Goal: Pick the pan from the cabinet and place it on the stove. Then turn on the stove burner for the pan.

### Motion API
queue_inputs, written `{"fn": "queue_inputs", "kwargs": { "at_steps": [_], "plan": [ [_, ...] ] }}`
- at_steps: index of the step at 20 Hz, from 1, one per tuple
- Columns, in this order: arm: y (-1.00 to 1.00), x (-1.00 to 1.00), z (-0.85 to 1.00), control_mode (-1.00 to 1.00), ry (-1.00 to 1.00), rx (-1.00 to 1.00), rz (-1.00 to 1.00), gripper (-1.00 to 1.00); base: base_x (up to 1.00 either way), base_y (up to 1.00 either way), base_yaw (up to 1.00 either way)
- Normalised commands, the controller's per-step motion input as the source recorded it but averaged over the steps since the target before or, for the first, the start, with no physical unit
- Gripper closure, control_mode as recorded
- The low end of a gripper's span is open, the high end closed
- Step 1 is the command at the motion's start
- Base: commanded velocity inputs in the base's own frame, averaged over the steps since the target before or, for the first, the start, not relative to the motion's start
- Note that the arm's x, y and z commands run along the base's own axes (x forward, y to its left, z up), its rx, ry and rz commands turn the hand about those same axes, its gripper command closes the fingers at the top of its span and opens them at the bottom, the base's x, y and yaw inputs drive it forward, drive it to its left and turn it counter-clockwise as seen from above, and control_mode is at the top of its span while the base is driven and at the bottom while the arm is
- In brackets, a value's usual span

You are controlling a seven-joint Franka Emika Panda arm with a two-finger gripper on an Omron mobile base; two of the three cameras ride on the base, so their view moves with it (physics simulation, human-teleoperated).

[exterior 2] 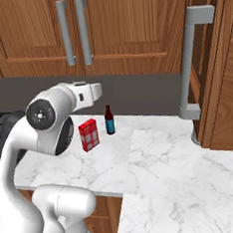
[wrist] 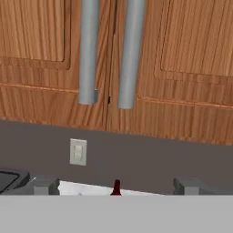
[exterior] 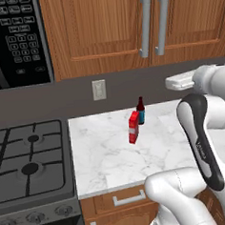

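Left base view: the cabinet point(exterior: 127, 27) hangs shut above the table point(exterior: 117, 152), with the stove point(exterior: 30, 161) left of the table. Right base view: a red box point(exterior 2: 88, 135) and bottle point(exterior 2: 109, 120) stand on the table. Hand view: the tool point(wrist: 116, 186) is wide and empty, below the cabinet handles point(wrist: 88, 50).

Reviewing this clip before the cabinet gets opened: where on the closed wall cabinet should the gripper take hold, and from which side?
Grip a long vertical bar handle of the cabinet, coming straight in from the front. The two bars stand off the flat doors beside the centre seam, so the open gripper could probably straddle one with a finger on each side. The doors themselves offer no edge to catch.
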Motion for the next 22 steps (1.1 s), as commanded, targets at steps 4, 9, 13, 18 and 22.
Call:
{"fn": "queue_inputs", "kwargs": {
  "at_steps": [4,9,13,18,22],
  "plan": [
    [0.08,0.10,0.47,-1.00,-0.23,-0.09,0.00,-1.00,0.00,0.00,0.00],
    [0.00,0.05,0.51,-1.00,-0.19,-0.09,0.00,-1.00,0.00,0.00,0.00],
    [0.00,0.03,0.46,-1.00,-0.15,-0.05,0.00,-1.00,0.00,0.00,0.00],
    [0.00,0.10,0.38,-1.00,-0.09,-0.01,0.00,-1.00,0.00,0.00,0.00],
    [0.00,0.17,0.26,-1.00,-0.01,0.00,-0.01,-1.00,0.00,0.00,0.00]
  ]
}}
